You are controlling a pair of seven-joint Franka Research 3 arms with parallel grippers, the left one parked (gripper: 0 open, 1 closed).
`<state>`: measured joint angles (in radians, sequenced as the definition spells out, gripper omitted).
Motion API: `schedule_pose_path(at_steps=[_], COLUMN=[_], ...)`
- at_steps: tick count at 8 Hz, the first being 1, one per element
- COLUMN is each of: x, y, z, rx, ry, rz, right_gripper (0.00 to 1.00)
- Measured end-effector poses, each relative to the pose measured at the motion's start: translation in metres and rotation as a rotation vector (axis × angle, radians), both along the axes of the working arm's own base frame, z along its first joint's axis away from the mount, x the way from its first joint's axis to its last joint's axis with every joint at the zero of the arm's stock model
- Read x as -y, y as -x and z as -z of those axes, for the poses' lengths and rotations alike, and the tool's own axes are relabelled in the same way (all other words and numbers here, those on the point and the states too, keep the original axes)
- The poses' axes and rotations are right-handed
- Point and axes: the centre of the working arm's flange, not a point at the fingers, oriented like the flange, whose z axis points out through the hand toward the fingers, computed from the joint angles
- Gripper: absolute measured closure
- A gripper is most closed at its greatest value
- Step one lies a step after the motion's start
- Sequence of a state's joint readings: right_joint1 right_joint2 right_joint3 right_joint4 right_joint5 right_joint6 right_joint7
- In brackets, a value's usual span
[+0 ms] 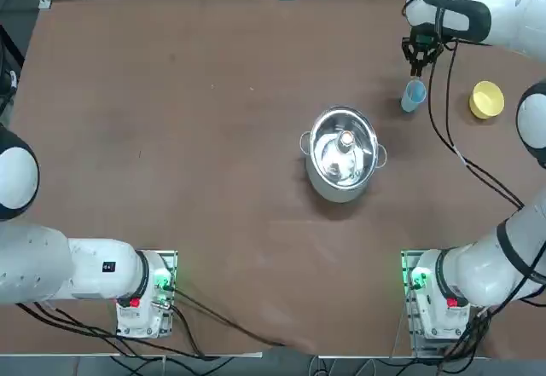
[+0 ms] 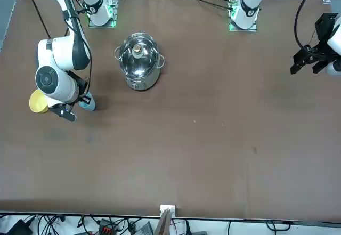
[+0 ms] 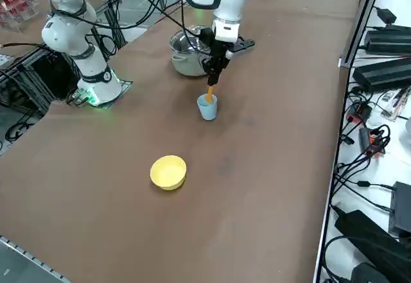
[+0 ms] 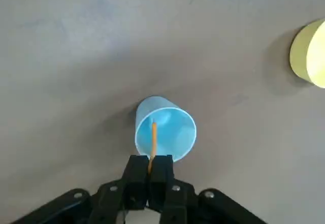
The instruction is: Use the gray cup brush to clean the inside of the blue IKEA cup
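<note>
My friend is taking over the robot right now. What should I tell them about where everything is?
Right gripper: jaws shut on the gray cup brush, hanging just above the blue IKEA cup.
Brush: held upright, its lower end reaching down into the cup's mouth, as the right side view shows.
Cup: upright on the table, between the steel pot and the yellow cup, apart from both.
Done: brush picked up and brought into the cup.
Left: scrub the inside. How deep the brush sits cannot be told.
</note>
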<state>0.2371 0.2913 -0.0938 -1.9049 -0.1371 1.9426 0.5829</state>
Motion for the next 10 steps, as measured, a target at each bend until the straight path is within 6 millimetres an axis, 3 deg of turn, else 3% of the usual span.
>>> schedule_pose_path(at_steps=[5,7,10], x=[0.024,0.034,0.033], y=[0.002,-0.004,-0.021], z=[-0.003,-0.007,-0.003], rx=[-0.053,-0.038,-0.02], ry=[0.02,0.019,0.021], rz=[0.047,0.063,0.063], right_gripper=[0.96,0.96,0.96])
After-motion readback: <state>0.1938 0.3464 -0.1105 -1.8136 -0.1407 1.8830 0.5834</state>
